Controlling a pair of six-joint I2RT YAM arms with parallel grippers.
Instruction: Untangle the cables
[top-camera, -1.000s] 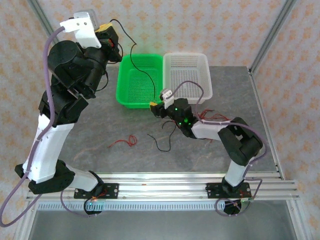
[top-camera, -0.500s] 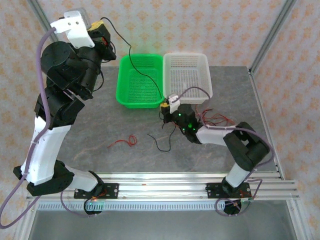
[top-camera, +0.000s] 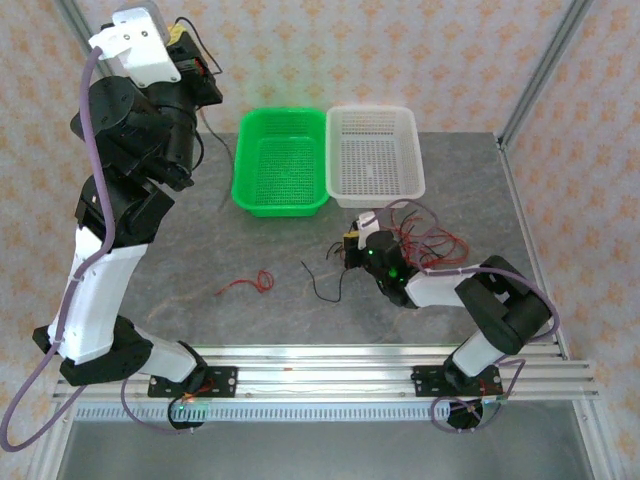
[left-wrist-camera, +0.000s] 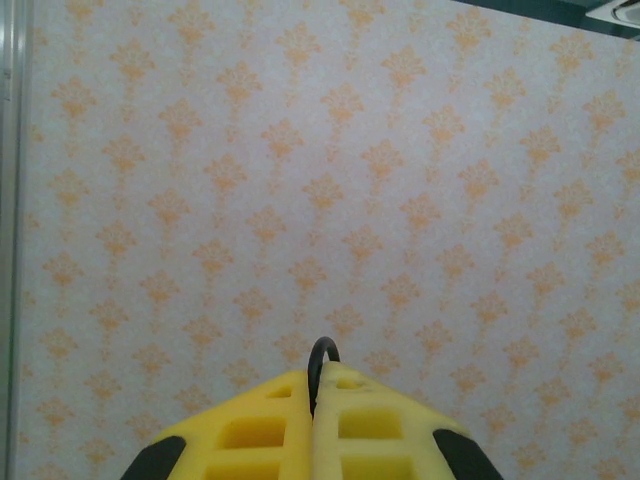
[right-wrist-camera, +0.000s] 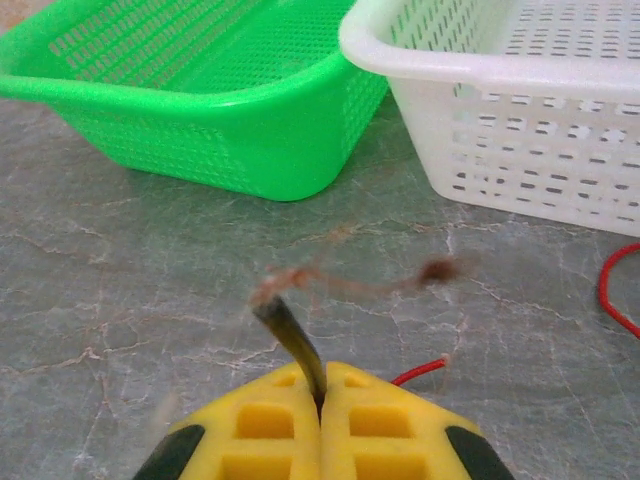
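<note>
My left gripper is raised high at the back left, shut on a black cable whose small loop pokes out between the yellow fingers. A thin strand of it hangs down over the table. My right gripper sits low over the table in front of the baskets, shut on a dark cable end that is blurred at its tip. A black cable curls on the table just left of it. A bunch of red cables lies by the right arm, and one red cable lies apart.
A green basket and a white basket stand side by side at the back of the grey table; in the right wrist view they are the green basket and white basket just ahead. A red strand lies beside the right fingers.
The left arm swung up and left, and the black cable no longer stretches over the green basket. The right gripper shut on a cable end and moved nearer and to the right.
</note>
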